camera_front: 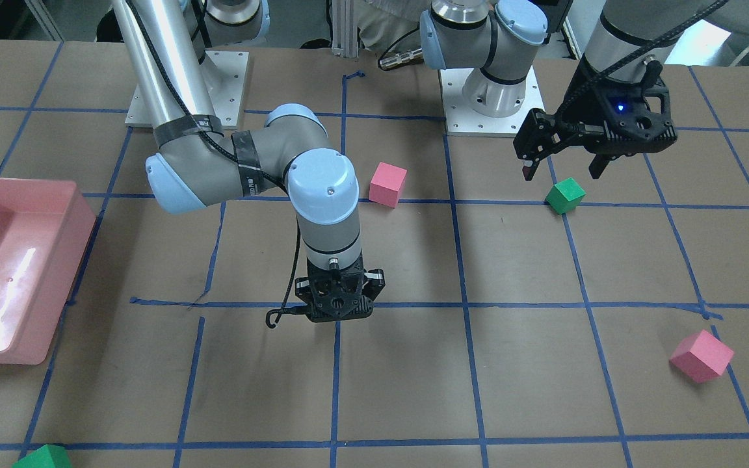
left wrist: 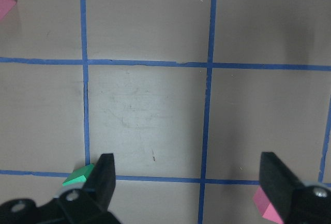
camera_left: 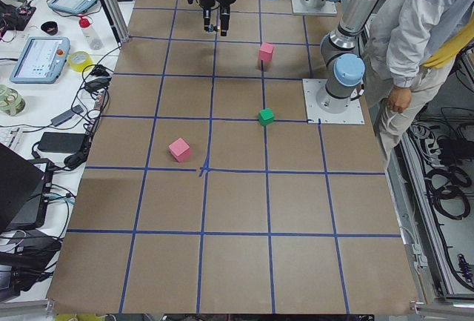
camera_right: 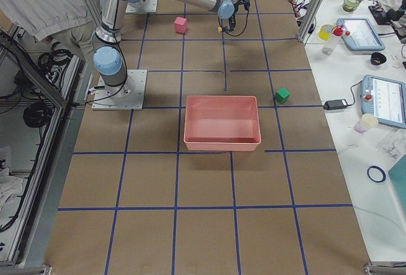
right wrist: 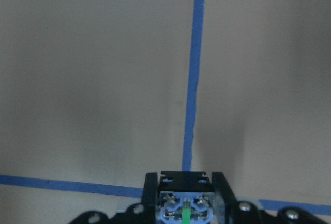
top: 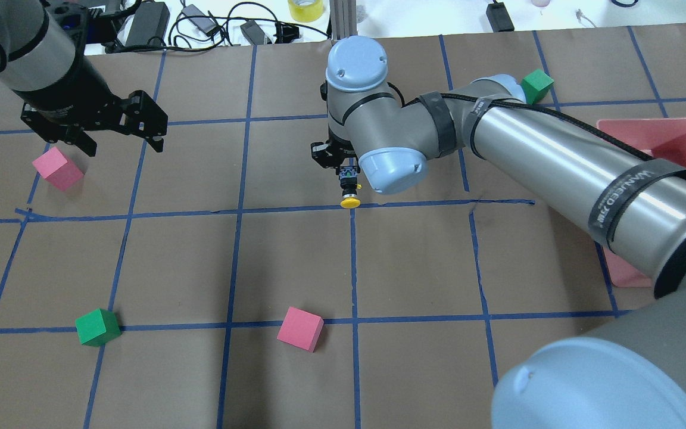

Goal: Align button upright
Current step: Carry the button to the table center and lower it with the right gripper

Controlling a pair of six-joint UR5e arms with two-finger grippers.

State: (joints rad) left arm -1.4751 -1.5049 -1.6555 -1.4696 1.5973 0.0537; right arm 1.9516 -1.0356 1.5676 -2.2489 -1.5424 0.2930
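- While the right gripper (top: 348, 174) was clamped on the button (top: 350, 199), mid-frame overhead, its cap seemed to point down.
- Left gripper (top: 121, 142) hung wide open, upper left.
- Risk imo: released like that, it'd topple off its round cap.

A brown table (top: 414, 268) gridded in blue tape (top: 295, 210) carries pink cubes (top: 300, 329), green cubes (top: 97, 327) and a pink tray (camera_right: 222, 141). The button (top: 350, 201) shows a yellow cap on a black body. Silver-grey arms (top: 557, 161) wear pale-blue joint caps.
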